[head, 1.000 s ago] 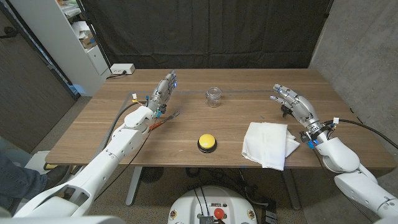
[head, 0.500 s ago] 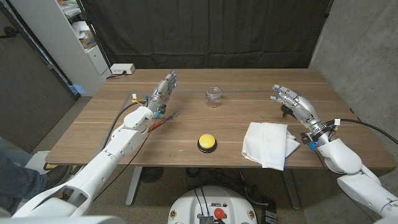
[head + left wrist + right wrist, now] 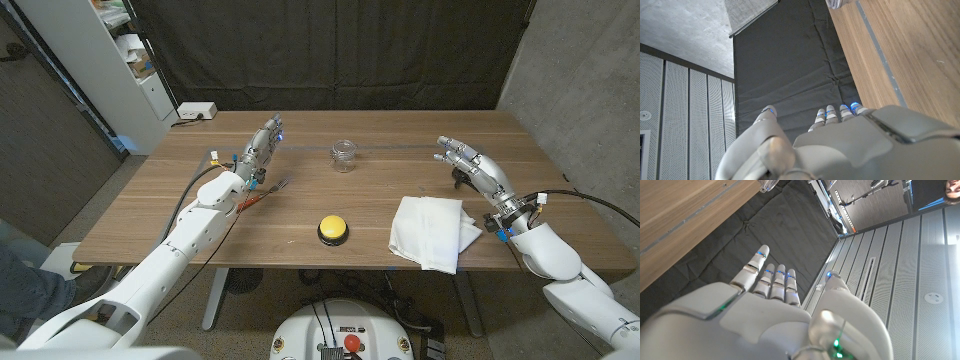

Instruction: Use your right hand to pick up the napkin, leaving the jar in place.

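Fingers of the right hand [image 3: 473, 168] are spread apart and hold nothing; the hand stands raised at the right of the frame, just above and to the right of the napkin [image 3: 432, 230], apart from it. The white napkin lies crumpled-flat on the bench [image 3: 300, 215] at lower right, near the front edge. The glass jar [image 3: 344, 156] stands upright at upper centre, well apart from the napkin, so it is unlikely to be disturbed if the hand works only on its own side. A yellow button [image 3: 333, 229] sits at lower centre, left of the napkin.

The step in hand looks like the reach: nothing is grasped yet. To do it well, bring the hand toward the lower part of the frame and down over the cloth's middle or a raised fold, press lightly, and gather fabric between thumb and fingers before lifting, since thin cloth slips from a shallow pinch. Keep clear of the button.

The left hand [image 3: 262, 150] stands at upper left, fingers straight and together-ish, holding nothing, beside some small items I cannot identify.
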Motion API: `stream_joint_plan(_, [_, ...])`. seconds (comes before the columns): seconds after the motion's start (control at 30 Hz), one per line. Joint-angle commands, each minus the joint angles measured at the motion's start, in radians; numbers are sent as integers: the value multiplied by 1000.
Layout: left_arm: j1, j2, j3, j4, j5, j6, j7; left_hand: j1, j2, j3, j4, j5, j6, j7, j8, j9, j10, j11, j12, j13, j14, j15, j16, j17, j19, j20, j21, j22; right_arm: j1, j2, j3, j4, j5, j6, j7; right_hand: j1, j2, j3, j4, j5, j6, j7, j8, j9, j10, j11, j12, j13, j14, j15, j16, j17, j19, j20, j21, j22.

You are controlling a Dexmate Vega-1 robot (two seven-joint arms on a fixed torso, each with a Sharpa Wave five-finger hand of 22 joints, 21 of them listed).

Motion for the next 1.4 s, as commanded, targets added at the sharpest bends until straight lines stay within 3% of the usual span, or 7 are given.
stream_joint_plan(0.03, [-16,-3,1,25,-2,-12,-18,1,7,3,-8,1,3,-1,6,3,-11,-1,5,1,-22,4,5,2,-50,6,5,5,3,9,27,12,-118,29,-50,1,-6,-3,1,6,9,1,6,6,-2,-2,2,5,14,1,8,3,6,0,-2,4])
stream_joint_plan(1.03, [-6,-2,-1,13,0,3,-5,-1,9,1,-12,0,3,-3,5,3,-11,-2,6,0,-23,3,5,2,-54,9,5,5,25,16,79,70,-343,115,-149,9,-12,-1,-10,17,24,-6,6,6,6,-2,2,5,27,-8,7,-3,19,-2,-4,4])
stream_joint_plan(1.4, [9,4,-2,-14,3,11,13,-2,10,0,-14,-1,3,-2,6,3,-11,-1,6,0,-23,3,5,2,-55,9,5,5,46,31,112,101,-480,176,-199,11,-11,0,-11,20,23,-11,4,6,8,-6,2,5,30,-12,7,-4,23,-2,-4,4])
